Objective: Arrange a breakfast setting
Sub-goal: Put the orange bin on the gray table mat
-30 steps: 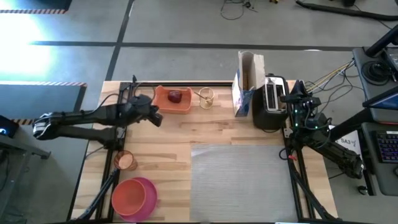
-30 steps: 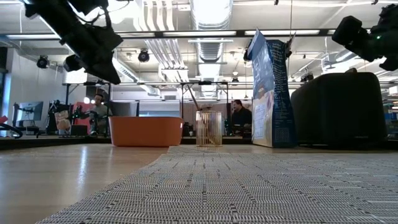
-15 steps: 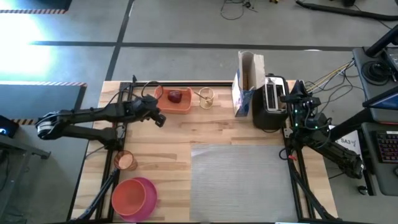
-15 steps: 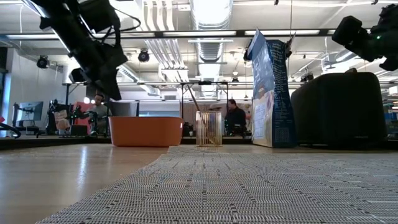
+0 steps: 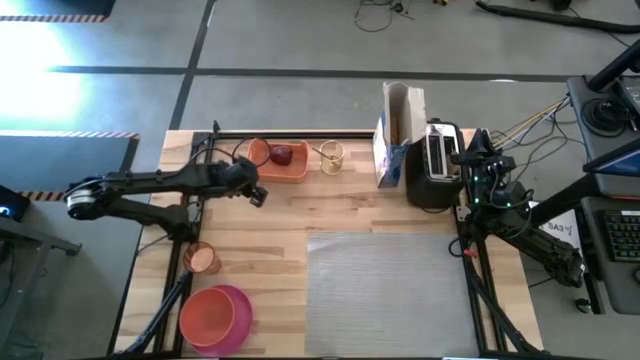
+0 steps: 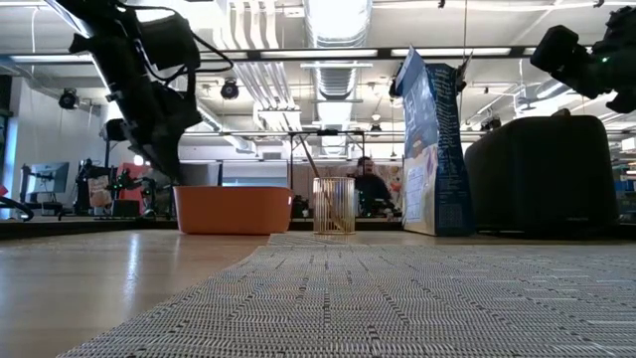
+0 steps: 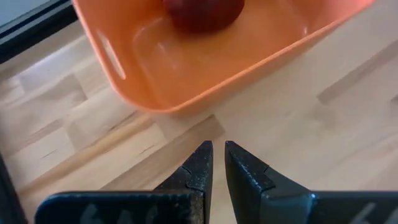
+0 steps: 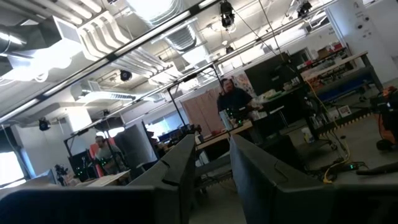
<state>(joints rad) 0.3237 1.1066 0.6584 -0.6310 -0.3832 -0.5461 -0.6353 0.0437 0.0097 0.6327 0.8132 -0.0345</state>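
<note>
My left gripper (image 5: 258,193) (image 7: 216,149) hangs shut and slanting down over bare wood, just short of the near left corner of the orange tray (image 7: 205,68). A red apple (image 5: 285,154) (image 7: 204,11) lies in that tray. The grey placemat (image 5: 385,290) lies flat at the near right. A pink plate (image 5: 236,308) with an orange bowl (image 5: 205,313) in it sits at the near left, and a small orange cup (image 5: 203,258) stands beyond it. A gold spoon (image 5: 326,152) leans in a clear holder. My right gripper (image 8: 211,146) waits raised at the far right, slightly open.
A tall cereal box (image 5: 398,135) and a black-and-silver toaster (image 5: 437,160) stand along the far edge, right of the spoon holder (image 6: 334,204). Bare wood lies between the tray and the placemat. People sit at desks in the room beyond.
My left gripper has come down toward the table and a little toward its right edge, tipping more steeply downward, and now hangs close by the orange tray's near left corner. Its fingers have stayed shut.
</note>
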